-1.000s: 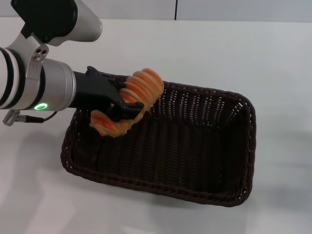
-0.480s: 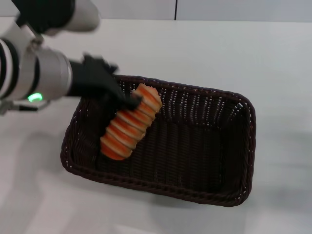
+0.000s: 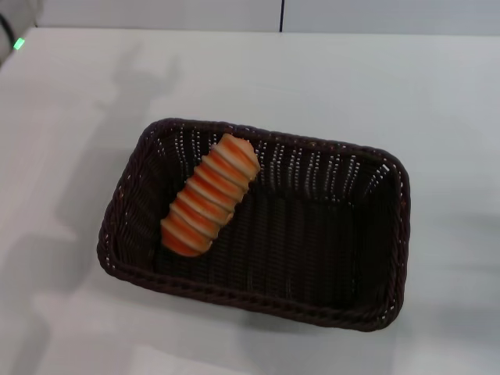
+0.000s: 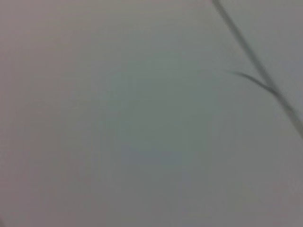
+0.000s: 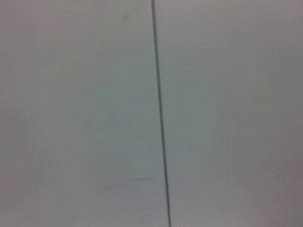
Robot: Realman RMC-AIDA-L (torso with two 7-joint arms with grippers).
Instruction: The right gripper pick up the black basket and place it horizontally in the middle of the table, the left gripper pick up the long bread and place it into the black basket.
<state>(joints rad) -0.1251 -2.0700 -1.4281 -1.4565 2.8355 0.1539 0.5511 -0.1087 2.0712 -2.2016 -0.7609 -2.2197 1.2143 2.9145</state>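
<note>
Basket (image 3: 328, 242): set mid-counter (image 3: 391, 86), long side across.
Bread (image 3: 210, 195): laid diagonally inside, at its left end.
Fingers: left hand open; none seen on the right, state untellable.

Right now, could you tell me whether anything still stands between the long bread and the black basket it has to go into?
Nothing visible does: the long bread already lies inside the black basket, slanted against its left end, on the table. The right gripper shows in no view; a green light sits at the head view's top left corner.
</note>
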